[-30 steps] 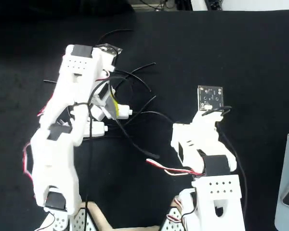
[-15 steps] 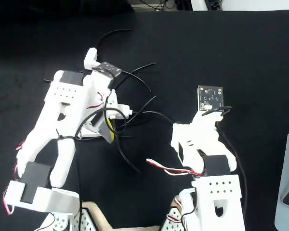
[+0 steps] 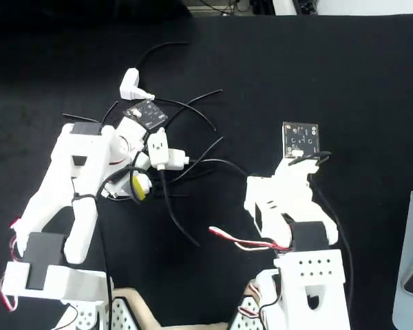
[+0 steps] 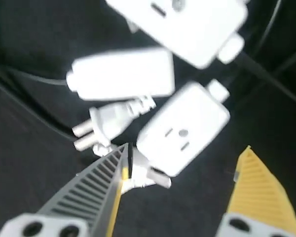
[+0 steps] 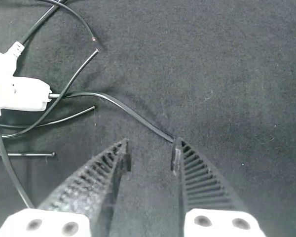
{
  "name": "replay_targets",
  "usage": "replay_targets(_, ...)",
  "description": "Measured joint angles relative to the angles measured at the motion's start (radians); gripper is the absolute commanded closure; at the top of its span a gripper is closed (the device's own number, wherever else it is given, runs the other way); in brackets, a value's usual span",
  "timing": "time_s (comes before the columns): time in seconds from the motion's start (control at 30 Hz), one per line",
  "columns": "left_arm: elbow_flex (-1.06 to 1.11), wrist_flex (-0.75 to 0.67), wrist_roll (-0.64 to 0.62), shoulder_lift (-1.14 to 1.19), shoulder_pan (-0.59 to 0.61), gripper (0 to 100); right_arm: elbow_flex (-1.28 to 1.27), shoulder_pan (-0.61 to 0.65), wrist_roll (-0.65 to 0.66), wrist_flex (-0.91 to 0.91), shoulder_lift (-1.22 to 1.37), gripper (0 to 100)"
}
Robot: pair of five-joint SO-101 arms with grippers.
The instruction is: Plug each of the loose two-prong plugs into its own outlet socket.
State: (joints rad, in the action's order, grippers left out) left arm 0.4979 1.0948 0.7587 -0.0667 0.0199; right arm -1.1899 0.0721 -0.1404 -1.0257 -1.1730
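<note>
- Right gripper — jaws released, nothing held — hovers over the black table, with the cut end of a black wire just beside one fingertip.
- Left gripper is spread wide, clasping nothing, over a white outlet socket; a two-prong plug lies loose just beside it, unplugged.
- By the left fingertip, a second white plug lies against the socket.

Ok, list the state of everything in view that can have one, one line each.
left gripper: open, holding nothing, above the outlet socket.
right gripper: open, holding nothing.
two-prong plug: unplugged, prongs bare, lying next to the outlet socket.
outlet socket: nothing in its slots.
second outlet socket: nothing in the slots that show.
</note>
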Motion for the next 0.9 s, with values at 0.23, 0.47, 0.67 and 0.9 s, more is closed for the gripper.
replay_targets(0.23,-0.011,-0.094,0.003,0.153,-0.051,79,0.000,0.000,0.000,0.000,0.000,86.1)
replay_targets(0.47,-0.132,0.041,0.011,0.249,-0.080,91,0.000,0.000,0.000,0.000,0.000,86.1)
replay_targets(0.67,-0.152,0.164,0.002,0.133,-0.080,91,0.000,0.000,0.000,0.000,0.000,86.1)
replay_targets(0.9,-0.155,0.341,-0.064,-0.035,-0.078,91,0.000,0.000,0.000,0.000,0.000,86.1)
